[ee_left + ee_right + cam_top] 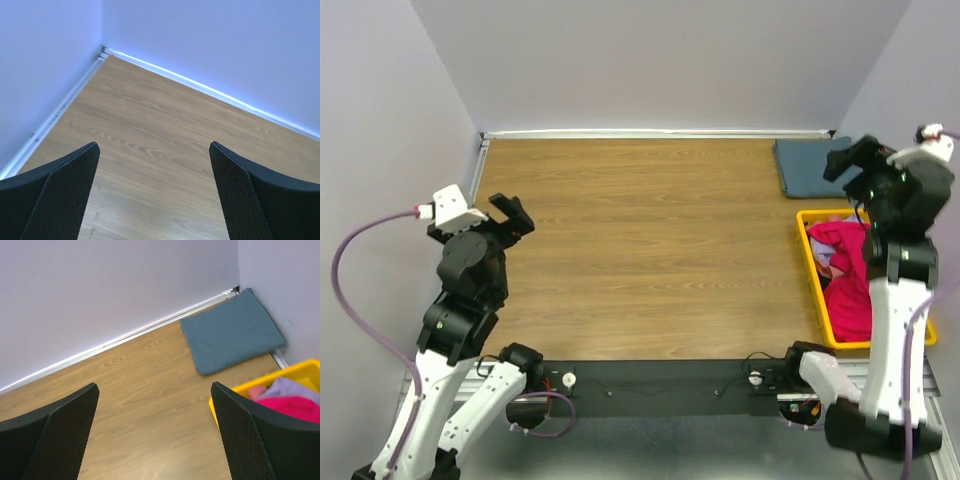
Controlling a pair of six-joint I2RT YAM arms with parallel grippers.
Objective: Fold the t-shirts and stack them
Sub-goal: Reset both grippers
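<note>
The wooden table (650,250) spreads out ahead of me and carries everything. Along its right edge sits the yellow bin (812,280), with its long side running from near to far. The slate blue-grey t-shirt (810,167) lies in the far right corner of the table as a flat, neat rectangle, tucked against the back and side walls and just beyond the far end of the bin. Inside the bin, the magenta-pink t-shirt (850,275) is heaped in a crumpled mound that fills most of it. A pale grey-lilac t-shirt (820,262) peeks out beside the pink one towards the bin's far left side, mostly buried.

My right fingers (240,435) stand wide apart with nothing between them. They are raised in the air near the far end of the bin and angled towards the folded shirt, touching neither. My left fingers (65,195) are also spread wide and grip nothing, lifted over the left edge of the table with only bare wood below them.
</note>
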